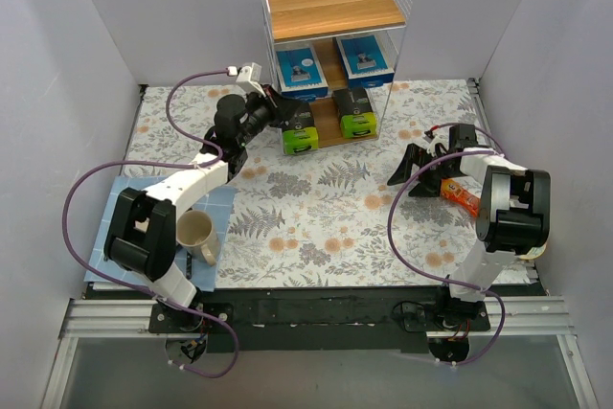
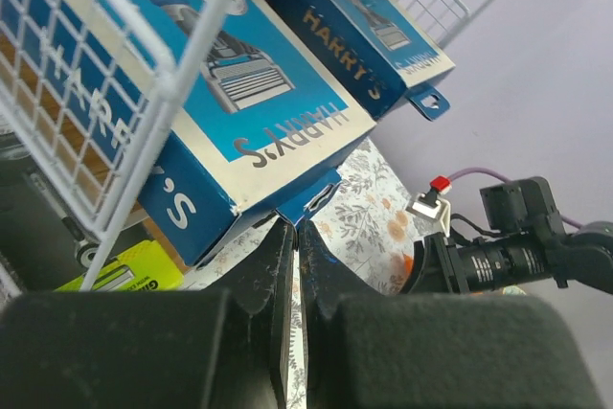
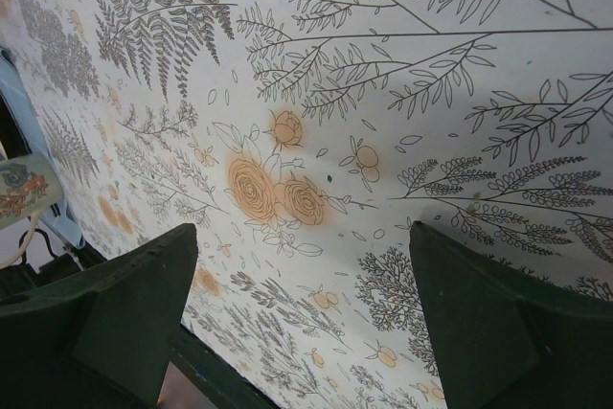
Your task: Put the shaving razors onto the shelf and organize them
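Since both shaving razors (image 1: 299,66) stand side by side on the middle shelf (image 1: 331,64), the left gripper (image 2: 294,232), shut on the edge of one, seems to nudge it straight; the right gripper (image 1: 414,171) hangs wide open, empty.

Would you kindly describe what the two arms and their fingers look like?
Both arms have white links and bulky black joint housings: the left arm, the right arm. A purple cable loops along each. The fingers are dark, blocky and wedge-shaped, and a small white connector with a red tab sits near the right wrist.
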Motion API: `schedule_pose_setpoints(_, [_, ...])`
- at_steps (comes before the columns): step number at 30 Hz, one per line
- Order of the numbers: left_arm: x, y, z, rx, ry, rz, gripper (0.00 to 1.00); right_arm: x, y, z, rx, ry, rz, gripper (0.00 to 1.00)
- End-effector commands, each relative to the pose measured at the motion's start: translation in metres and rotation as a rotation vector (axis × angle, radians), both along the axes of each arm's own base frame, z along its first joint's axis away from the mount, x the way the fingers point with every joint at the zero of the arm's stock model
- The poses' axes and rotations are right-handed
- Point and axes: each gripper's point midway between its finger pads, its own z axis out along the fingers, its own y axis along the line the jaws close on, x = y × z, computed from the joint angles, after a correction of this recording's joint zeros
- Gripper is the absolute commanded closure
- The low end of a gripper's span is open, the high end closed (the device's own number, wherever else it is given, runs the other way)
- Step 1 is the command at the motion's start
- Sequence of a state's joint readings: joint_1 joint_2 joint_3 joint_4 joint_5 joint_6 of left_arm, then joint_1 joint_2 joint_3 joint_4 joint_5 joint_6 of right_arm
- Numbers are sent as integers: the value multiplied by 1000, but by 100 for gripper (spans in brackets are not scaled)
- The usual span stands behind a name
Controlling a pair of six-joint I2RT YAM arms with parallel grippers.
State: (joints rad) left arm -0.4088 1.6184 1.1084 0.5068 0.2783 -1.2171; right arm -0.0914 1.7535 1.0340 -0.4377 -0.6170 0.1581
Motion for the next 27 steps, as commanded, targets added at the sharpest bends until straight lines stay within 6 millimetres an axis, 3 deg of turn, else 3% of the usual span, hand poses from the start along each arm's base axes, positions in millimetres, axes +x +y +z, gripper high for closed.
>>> schedule_pose_setpoints(1, [2,22,23,-14,19,125,100,14,3,13,10,-53,15,1])
schedule_pose_setpoints(10, [-3,27,12,-34,72,152,100,13,8,13,-6,-64,36,1])
schedule_pose_setpoints(12, [-3,27,11,-35,73,147,92,12,9,14,-9,-64,40,1])
schedule_pose_setpoints(13, [-4,26,12,-32,71,141,78,12,8,14,-10,-66,42,1])
schedule_pose_setpoints(17, [-17,19,17,-8,54,68,54,13,7,17,-20,-76,49,1])
schedule_pose_setpoints(23, [-39,14,21,22,52,-22,46,20,7,29,-26,-123,80,1])
schedule_pose_setpoints(27, [-71,12,23,91,25,-127,44,25,4,46,-40,-201,121,1])
